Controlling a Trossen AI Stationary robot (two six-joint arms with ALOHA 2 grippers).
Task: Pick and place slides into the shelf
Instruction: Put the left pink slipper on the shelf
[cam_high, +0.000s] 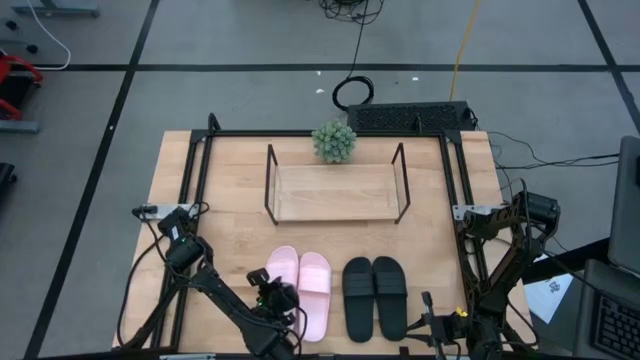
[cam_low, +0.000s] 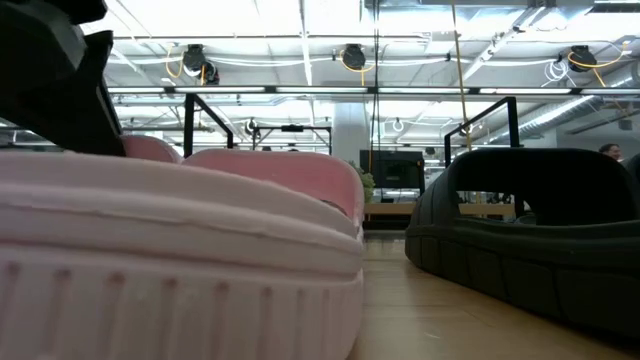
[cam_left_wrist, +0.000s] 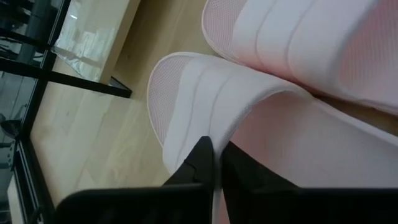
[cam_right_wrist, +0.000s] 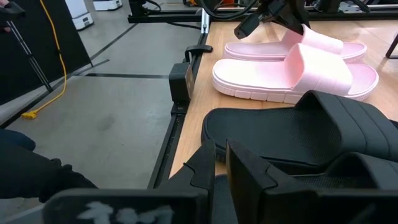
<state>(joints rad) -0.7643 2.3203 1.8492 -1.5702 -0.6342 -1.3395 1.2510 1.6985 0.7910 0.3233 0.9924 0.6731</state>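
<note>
The pale pink pair (cam_high: 302, 285) and the matte black pair (cam_high: 375, 297) lie side by side, soles down, on the near half of the table. The shelf (cam_high: 335, 192) stands empty toward the far edge. My left gripper (cam_high: 272, 292) is over the left pink slide (cam_left_wrist: 186, 99), at the outer end of its strap (cam_left_wrist: 273, 130), fingers shut to a thin slit (cam_left_wrist: 216, 152). In the right wrist view it shows above the farther pink slide (cam_right_wrist: 311, 40). My right gripper (cam_right_wrist: 221, 152) is shut and waits at the near edge, beside the black slides (cam_right_wrist: 292, 134). My left gripper comes slanting down from the near-left, its shut fingertips (cam_left_wrist: 202, 152) at the strap's outer edge (cam_left_wrist: 233, 118) of the left pink slide. Whether they touch it, I cannot tell. The slide lies flat on the table.
A small green plant (cam_high: 334, 141) stands just behind the shelf. A dark metal frame (cam_high: 200, 150) runs round the tabletop. A wide black box lies beyond the far edge. Bare wood lies between the slides and the shelf.
</note>
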